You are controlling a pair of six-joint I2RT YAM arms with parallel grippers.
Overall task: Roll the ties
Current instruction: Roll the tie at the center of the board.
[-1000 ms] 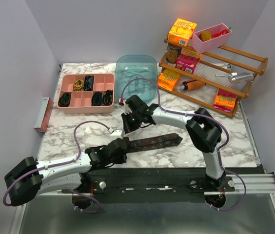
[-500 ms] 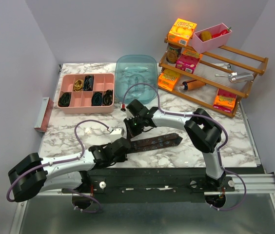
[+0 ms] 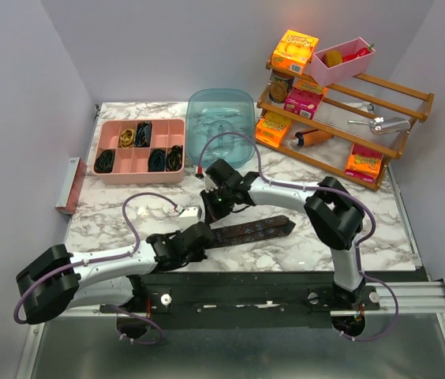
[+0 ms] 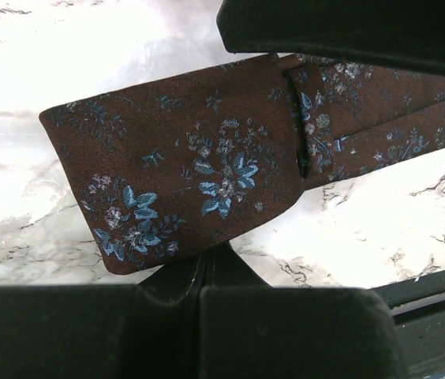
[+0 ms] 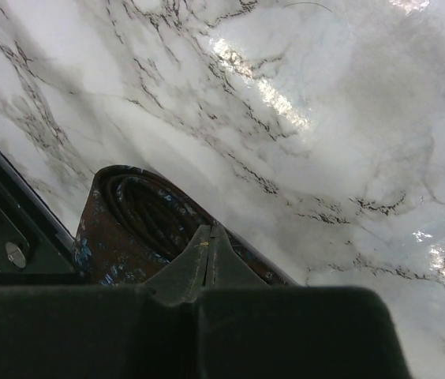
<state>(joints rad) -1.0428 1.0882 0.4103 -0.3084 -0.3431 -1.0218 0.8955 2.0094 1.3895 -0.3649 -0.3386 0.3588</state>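
A dark brown tie point(image 3: 258, 230) with small blue flowers lies across the marble near the front edge, its left end wound into a coil point(image 4: 199, 170). My left gripper point(image 3: 203, 234) is shut, its tips point(image 4: 211, 254) tucked against the near side of that coil with nothing between them. My right gripper point(image 3: 211, 212) is shut too. Its tips point(image 5: 209, 231) press on the tie right beside the open end of the coil point(image 5: 132, 209). From the left wrist, the right gripper shows as a black block point(image 4: 325, 28) over the far side of the roll.
A pink compartment tray point(image 3: 136, 177) at the back left holds several small dark rolled ties. A teal tub point(image 3: 221, 118) stands behind the arms. A wooden rack point(image 3: 396, 146) with boxes and a pink bin fills the back right. The black mounting rail point(image 3: 286, 284) borders the near table edge.
My left arm has slid a little to the right, bringing its gripper up to the coil. My right gripper has come slightly nearer and lower onto the tie.
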